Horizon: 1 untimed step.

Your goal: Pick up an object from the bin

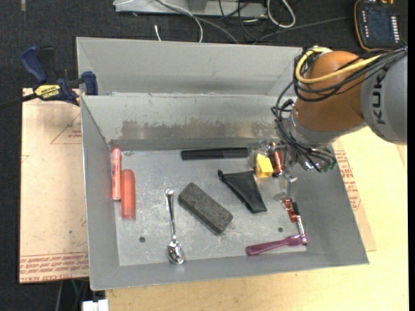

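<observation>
My gripper point(289, 165) hangs below the orange cover at the right side of the bin, near the back wall. Just to its left is a small yellow block point(264, 166) with a copper-coloured piece beside it. A black wedge-shaped piece point(244, 188) lies left of and below the gripper. A small red and silver item point(293, 210) lies on the floor just in front of the gripper. Whether anything is held cannot be made out.
A black pen point(214, 153) lies along the back wall. In the middle sits a grey block point(205, 207), with a metal spoon point(172, 229) to its left. A purple-handled tool point(275, 245) lies at the front right. Two pink-red sticks point(122, 183) lie at the left wall.
</observation>
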Motion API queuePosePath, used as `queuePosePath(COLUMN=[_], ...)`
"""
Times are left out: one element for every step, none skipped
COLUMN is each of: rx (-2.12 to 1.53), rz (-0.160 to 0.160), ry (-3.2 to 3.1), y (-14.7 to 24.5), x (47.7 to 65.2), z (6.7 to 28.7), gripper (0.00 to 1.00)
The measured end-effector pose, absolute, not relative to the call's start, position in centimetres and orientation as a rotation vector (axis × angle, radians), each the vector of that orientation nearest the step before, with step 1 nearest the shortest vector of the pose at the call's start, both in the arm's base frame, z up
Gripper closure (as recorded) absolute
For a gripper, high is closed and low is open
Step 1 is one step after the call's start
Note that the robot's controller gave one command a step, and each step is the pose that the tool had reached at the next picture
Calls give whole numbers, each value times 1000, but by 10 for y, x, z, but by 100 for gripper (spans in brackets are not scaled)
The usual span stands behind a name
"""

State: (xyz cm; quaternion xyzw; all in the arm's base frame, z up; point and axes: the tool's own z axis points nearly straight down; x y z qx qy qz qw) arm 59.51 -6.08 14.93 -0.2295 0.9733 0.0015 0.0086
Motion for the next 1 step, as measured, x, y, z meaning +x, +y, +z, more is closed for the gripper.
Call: queuePosePath(rx=[-808], rz=[3], ry=[3014], y=[-50], x=[581], z=[72], gripper=[100])
